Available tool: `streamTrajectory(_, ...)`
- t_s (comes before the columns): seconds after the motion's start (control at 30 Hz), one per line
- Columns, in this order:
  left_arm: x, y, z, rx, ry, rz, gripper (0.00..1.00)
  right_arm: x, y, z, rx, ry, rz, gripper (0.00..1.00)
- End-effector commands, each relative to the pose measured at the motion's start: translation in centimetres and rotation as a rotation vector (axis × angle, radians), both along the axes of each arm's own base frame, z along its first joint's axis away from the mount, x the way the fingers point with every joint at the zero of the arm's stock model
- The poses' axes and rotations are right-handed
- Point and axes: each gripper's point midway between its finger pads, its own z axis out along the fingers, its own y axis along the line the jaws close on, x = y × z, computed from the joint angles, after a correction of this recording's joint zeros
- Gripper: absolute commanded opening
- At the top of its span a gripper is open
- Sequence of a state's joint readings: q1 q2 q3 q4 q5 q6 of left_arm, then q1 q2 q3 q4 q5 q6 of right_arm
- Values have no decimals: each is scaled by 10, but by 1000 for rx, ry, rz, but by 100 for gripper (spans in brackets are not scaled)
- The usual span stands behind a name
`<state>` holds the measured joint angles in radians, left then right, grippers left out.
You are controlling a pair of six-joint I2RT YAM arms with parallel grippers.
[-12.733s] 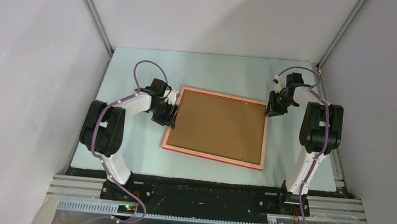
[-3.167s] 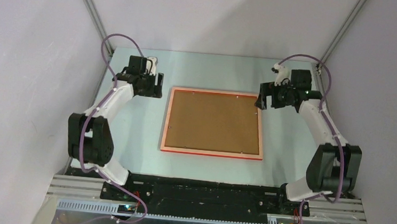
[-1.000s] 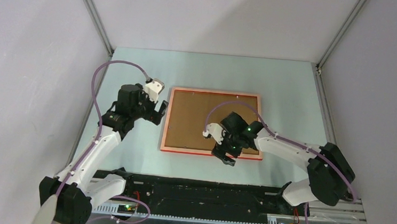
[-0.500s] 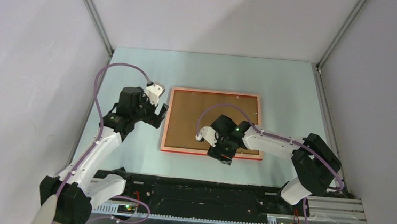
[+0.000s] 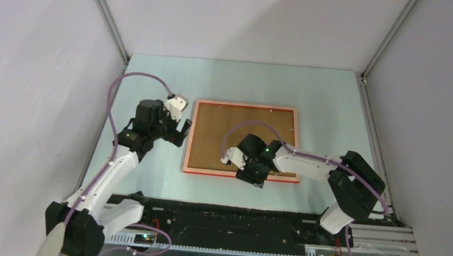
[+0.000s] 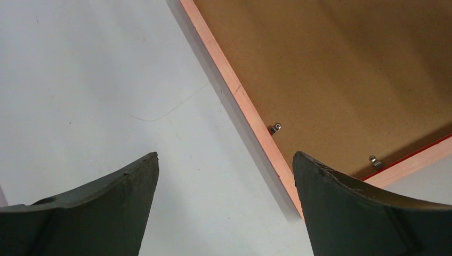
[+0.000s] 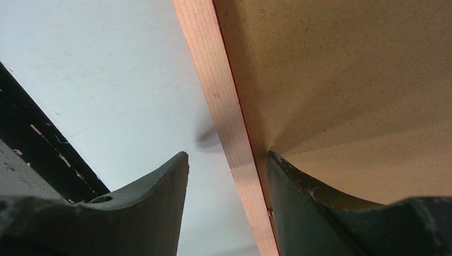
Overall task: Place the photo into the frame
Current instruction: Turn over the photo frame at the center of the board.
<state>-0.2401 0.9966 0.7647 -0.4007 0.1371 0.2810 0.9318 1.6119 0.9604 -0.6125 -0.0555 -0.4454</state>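
Note:
The frame [image 5: 189, 138] lies face down in the middle of the table, its pale wood back edges up and a thin red rim showing. A plain brown backing board [image 5: 236, 132] fills it. The photo is hidden. My left gripper [image 5: 182, 130] hovers open just off the frame's left rail [image 6: 234, 93], with only bare table between its fingers. My right gripper [image 5: 250, 177] is open and straddles the near rail [image 7: 208, 58]. One of its fingers [image 7: 320, 213] rests over the backing board [image 7: 346, 64]; the other [image 7: 154, 208] is over the table, a gap away from the rail.
Small metal clips [image 6: 274, 127] [image 6: 374, 160] sit along the inner edge of the frame's back. The black base rail [image 5: 229, 217] runs along the table's near edge, close below the right gripper. Grey enclosure walls stand on three sides.
The right gripper moved across from the frame's right rail to its near rail, its jaws now wider open. The left gripper has risen and opened wider.

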Motion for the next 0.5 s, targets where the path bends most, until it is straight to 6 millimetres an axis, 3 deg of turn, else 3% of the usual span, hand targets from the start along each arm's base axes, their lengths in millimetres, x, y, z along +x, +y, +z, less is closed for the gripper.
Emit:
streamTrajectory(0.0, -1, -2, 8, 2, -44, -20, 99, 10, 13, 8, 23, -45, 4, 58)
streamTrajectory(0.27, -1, -1, 7, 6, -44, -22, 99, 7, 14, 6, 16, -40, 13, 39)
streamTrajectory(0.47, -4, -2, 5, 11, -48, -42, 99, 9, 15, 11, 27, -55, 15, 14)
